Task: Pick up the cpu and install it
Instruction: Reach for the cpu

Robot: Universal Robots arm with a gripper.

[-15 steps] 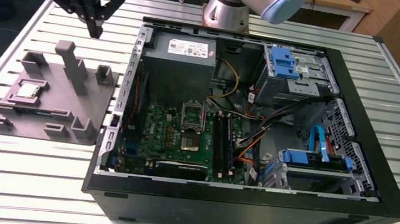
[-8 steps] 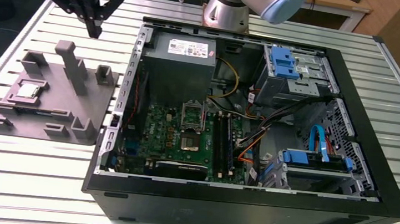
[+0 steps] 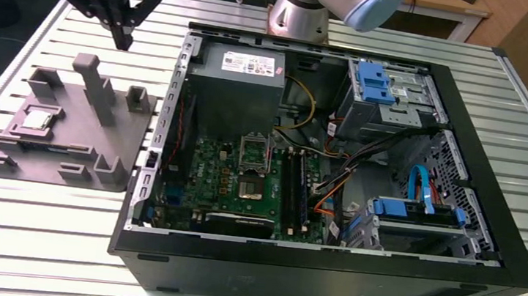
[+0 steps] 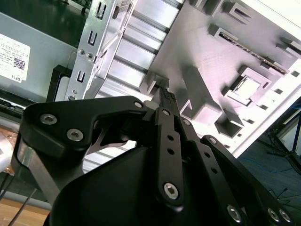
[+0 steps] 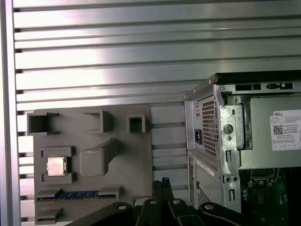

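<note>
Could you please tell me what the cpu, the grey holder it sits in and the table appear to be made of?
The cpu: seemingly a metal top, silver-grey with a bright sheen, and a paler rim. The grey holder: probably matte plastic, a uniform dull grey with moulded blocks and posts. The table: likely aluminium, with pale ribbed slats catching streaks of light.

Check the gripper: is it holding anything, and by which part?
Nothing is held. The gripper is shut and empty, apart from the cpu, which lies in its pocket on the grey fixture.
</note>
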